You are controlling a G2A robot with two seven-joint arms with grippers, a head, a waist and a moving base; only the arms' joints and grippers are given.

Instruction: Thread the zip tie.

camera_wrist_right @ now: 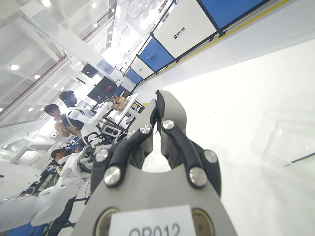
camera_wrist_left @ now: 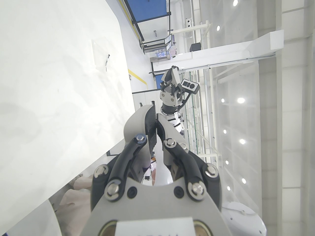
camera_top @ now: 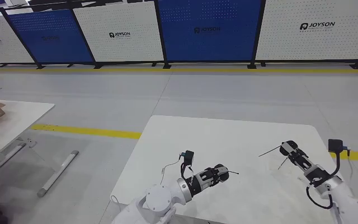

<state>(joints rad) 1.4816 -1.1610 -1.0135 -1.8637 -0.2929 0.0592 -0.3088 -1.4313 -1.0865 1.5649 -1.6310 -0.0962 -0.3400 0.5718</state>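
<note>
From above, my right gripper (camera_top: 285, 147) is over the right side of the white table (camera_top: 224, 134), clamped on a thin black zip tie (camera_top: 269, 151). The tie juts from the fingertips as a straight strip. Its long axis runs across the table on a slight slant, and its free end points toward my left arm. A second thin dark line (camera_top: 283, 163) lies just beside that gripper; I cannot tell whether it is part of the tie.

My left gripper (camera_top: 222, 172) is near the table's front edge, well apart from the right one. A short black sliver (camera_top: 234, 172) sticks out of its tip toward the right arm.

The left wrist view adds detail: its ribbed pads (camera_wrist_left: 150, 124) are pressed together, though I cannot tell whether they pinch the sliver. The right wrist view shows its own fingers closed too, and beyond them a clear tray (camera_wrist_right: 283, 128) flat on the table with a thin dark strip (camera_wrist_right: 300, 159) at its near edge
</note>
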